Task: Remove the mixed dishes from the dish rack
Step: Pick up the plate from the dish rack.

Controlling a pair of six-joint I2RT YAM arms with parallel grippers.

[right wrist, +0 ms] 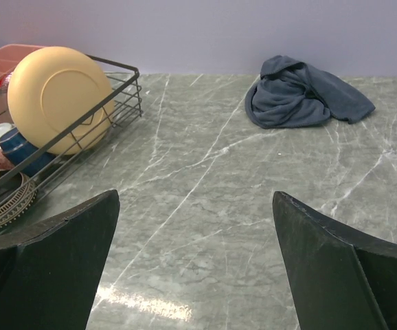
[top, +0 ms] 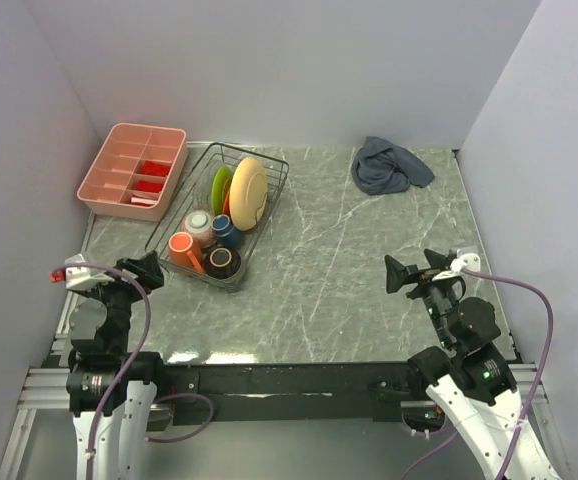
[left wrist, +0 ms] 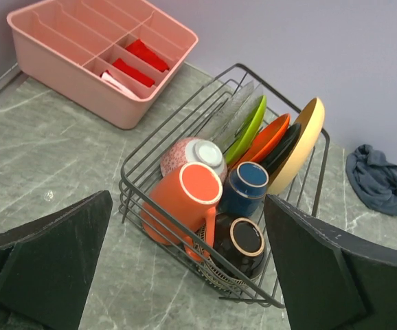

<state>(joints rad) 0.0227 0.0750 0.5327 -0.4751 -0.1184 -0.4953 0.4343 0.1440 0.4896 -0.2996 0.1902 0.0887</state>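
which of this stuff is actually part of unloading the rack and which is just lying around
Job in hand: dish rack, tan-yellow plate, lime green plate, orange plate, orange mug, dark blue cup, dark brown bowl, pinkish bowl.

Lying about: pink compartment tray, blue-grey cloth.

The right gripper (right wrist: 193,203) is hanging over the desk (right wrist: 253,158) with its jaws spread wide, gripping nothing. At the left, the large tan-yellow plate (right wrist: 58,96) is standing on edge in the dish rack (right wrist: 127,96), with the small dark blue cup (right wrist: 18,148) sitting just beside it. A crumpled grey cloth (right wrist: 305,93) is lying far back.
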